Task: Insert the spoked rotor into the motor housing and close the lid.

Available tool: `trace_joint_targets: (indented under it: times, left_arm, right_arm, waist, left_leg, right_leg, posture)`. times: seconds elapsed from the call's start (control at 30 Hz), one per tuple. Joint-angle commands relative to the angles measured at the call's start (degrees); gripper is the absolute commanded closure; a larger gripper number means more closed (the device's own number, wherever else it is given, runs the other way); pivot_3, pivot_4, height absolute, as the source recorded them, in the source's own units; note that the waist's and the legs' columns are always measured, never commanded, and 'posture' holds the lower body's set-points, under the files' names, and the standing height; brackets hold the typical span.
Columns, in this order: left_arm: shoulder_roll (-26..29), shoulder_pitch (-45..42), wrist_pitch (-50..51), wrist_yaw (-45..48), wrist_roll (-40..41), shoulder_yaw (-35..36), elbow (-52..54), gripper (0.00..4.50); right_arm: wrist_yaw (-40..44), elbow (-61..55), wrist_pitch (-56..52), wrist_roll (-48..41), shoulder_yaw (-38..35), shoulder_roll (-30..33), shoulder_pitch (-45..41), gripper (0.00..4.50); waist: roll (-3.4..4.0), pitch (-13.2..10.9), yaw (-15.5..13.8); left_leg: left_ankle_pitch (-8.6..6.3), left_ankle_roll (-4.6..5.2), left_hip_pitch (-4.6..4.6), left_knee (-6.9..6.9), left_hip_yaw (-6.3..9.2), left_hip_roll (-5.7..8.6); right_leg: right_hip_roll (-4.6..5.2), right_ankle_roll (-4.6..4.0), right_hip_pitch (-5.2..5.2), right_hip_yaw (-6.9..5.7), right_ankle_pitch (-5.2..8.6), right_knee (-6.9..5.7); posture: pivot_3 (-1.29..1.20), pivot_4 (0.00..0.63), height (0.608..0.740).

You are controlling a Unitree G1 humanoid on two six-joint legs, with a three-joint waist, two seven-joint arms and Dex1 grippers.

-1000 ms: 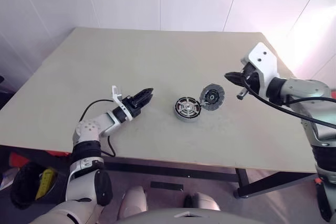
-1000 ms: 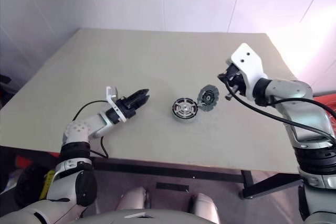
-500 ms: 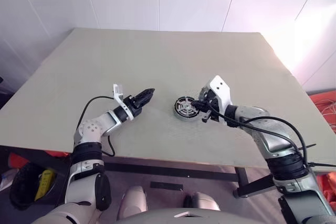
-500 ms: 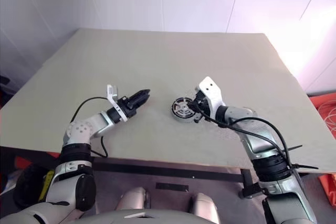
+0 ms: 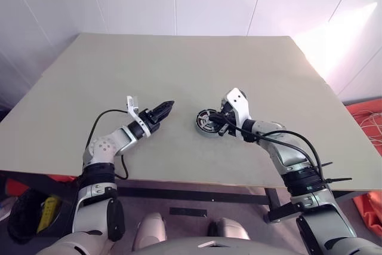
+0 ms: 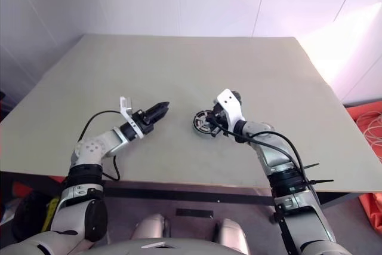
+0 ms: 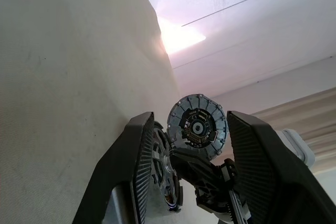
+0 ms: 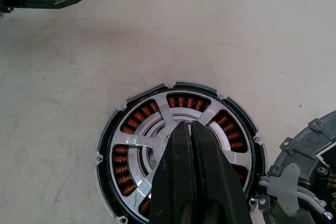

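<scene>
Rotor (image 8: 176, 148) already sits in the housing (image 8: 107, 177); right fingers (image 8: 190, 129), pressed together, should push straight down on the hub. Left fingers (image 7: 157, 171) spread, empty.

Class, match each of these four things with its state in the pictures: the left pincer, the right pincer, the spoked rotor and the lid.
Things:
1. left pincer
2. right pincer
3. spoked rotor
4. lid

States:
A. lies flat over the coppery windings
B. open and empty, above the table
C. propped up on edge beside the rotor
D. shut, tips over the rotor's hub

Pairs: 1-B, 2-D, 3-A, 4-C
</scene>
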State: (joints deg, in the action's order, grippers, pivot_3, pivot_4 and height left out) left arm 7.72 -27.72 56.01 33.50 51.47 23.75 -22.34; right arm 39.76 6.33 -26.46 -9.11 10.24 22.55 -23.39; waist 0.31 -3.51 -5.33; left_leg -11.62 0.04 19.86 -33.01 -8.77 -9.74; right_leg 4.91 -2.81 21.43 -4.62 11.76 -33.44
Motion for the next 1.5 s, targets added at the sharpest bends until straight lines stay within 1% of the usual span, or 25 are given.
trace_joint_targets:
  times: [0.03, 0.17, 0.3, 0.47, 0.6, 0.83, 0.9, 1.1, 1.2, 1.27, 1.4, 1.5]
  left_arm:
    - [0.6, -0.3, -0.9, 0.7, 0.5, 0.2, 0.9, 2.15]
    - [0.7, -0.6, -1.1, 1.3, 0.4, -0.2, 0.4, 2.15]
    - [0.8, -0.9, -1.6, 1.7, 0.2, -0.5, -0.4, 2.15]
    - [1.0, -1.0, -1.7, 1.9, 0.1, -0.8, -0.8, 2.15]
    - [1.2, -0.8, -1.8, 1.9, 0.1, -1.0, -0.8, 2.15]
    - [1.7, -0.9, -1.9, 1.9, 0.1, -0.7, -0.7, 2.15]
    - [1.7, -0.9, -2.0, 2.0, 0.1, -0.8, -0.9, 2.15]
    - [1.8, -1.0, -1.6, 2.5, 0.1, -1.4, -0.7, 2.15]
    - [1.7, -1.1, -1.6, 2.6, 0.0, -1.7, -1.0, 2.15]
    - [1.6, -1.2, -1.8, 2.8, -0.1, -1.9, -1.2, 2.15]
    - [1.5, -1.7, -2.1, 3.0, -0.4, -2.2, -1.8, 2.15]
    - [1.4, -2.0, -2.2, 3.1, -0.6, -2.4, -2.1, 2.15]
  right_arm:
    - [1.2, -1.8, -1.0, -0.4, 0.1, 0.3, -0.4, 4.5]
    - [1.6, -7.5, -3.6, -2.1, -1.7, 0.8, -3.3, 4.5]
    - [1.8, -10.7, -5.8, -2.7, -1.8, 0.6, -3.9, 4.5]
    - [1.0, -10.0, -6.8, -2.7, -0.9, -0.9, -2.0, 4.5]
    - [0.7, -6.6, -5.6, -0.4, 1.4, -1.1, 0.7, 4.5]
    - [-0.3, -1.7, -3.4, 1.0, 1.7, -1.5, 1.9, 4.5]
    - [0.1, -2.2, -3.4, 0.4, 1.2, -1.4, 1.8, 4.5]
    - [1.9, -8.2, -5.6, -3.1, -2.5, 1.3, 1.4, 4.5]
    - [2.7, -13.3, -7.6, -5.2, -4.7, 3.2, 0.3, 4.5]
    - [2.4, -14.8, -8.4, -5.6, -5.4, 3.7, -0.4, 4.5]
    - [1.7, -15.8, -9.2, -5.7, -5.6, 3.5, -1.1, 4.5]
    - [0.8, -14.8, -8.5, -4.9, -4.1, 2.1, -0.7, 4.5]
  waist:
    - [0.0, 0.0, 0.0]
    - [0.0, 0.0, 0.0]
    - [0.0, 0.0, -0.1]
    - [-0.02, 0.0, -0.1]
    - [-0.02, 0.0, -0.1]
    - [-0.02, 0.0, -0.1]
    - [-0.02, 0.0, -0.1]
    - [-0.03, 0.0, -0.3]
    - [-0.03, 0.0, -0.2]
    - [-0.03, 0.0, -0.2]
    - [-0.03, 0.0, -0.2]
    - [-0.04, 0.0, -0.2]
  left_leg:
    - [0.0, 0.0, -0.01, 0.0, 0.0, 0.0]
    - [0.0, 0.0, 0.05, 0.0, 0.01, 0.01]
    - [0.0, 0.0, 0.14, 0.0, 0.0, 0.0]
    - [0.0, 0.0, 0.12, 0.0, 0.0, 0.02]
    - [0.02, -0.03, 0.11, 0.0, 0.01, 0.0]
    - [0.03, -0.05, -0.04, 0.0, 0.0, 0.01]
    - [0.03, -0.05, -0.17, 0.0, 0.0, 0.01]
    - [0.04, -0.08, -0.19, 0.0, 0.02, 0.02]
    - [0.04, -0.07, -0.07, 0.0, 0.03, 0.03]
    - [0.04, -0.06, 0.03, 0.01, 0.03, 0.01]
    - [0.04, -0.06, 0.03, 0.02, 0.02, -0.02]
    - [0.04, -0.07, 0.03, 0.01, 0.03, -0.01]
  right_leg:
    - [0.0, 0.0, -0.01, 0.0, 0.0, 0.0]
    - [0.0, -0.01, 0.06, 0.01, -0.01, 0.0]
    - [-0.01, -0.03, 0.21, 0.02, -0.01, -0.09]
    - [0.0, -0.04, 0.18, 0.03, 0.0, -0.09]
    - [-0.01, -0.04, 0.18, 0.03, 0.0, -0.09]
    - [-0.01, -0.02, 0.02, 0.05, 0.01, -0.1]
    - [-0.01, 0.26, -0.14, 0.06, 0.18, -0.1]
    - [0.0, 0.31, -0.17, 0.06, 0.2, -0.1]
    - [-0.01, 0.0, -0.04, 0.06, 0.02, -0.1]
    - [-0.03, -0.03, 0.07, 0.06, 0.01, -0.1]
    - [-0.07, -0.03, 0.09, 0.06, 0.02, -0.1]
    - [-0.06, -0.02, 0.08, 0.06, 0.03, -0.09]
  posture:
    - [0.0, 0.0, 0.74]
    - [0.0, 0.0, 0.74]
    - [0.0, 0.0, 0.74]
    - [0.0, 0.0, 0.74]
    - [0.0, 0.0, 0.74]
    - [0.0, 0.0, 0.74]
    - [0.0, 0.0, 0.74]
    - [0.0, 0.0, 0.74]
    - [0.0, 0.0, 0.74]
    - [0.0, 0.0, 0.74]
    - [0.0, 0.0, 0.74]
    - [0.0, 0.0, 0.74]
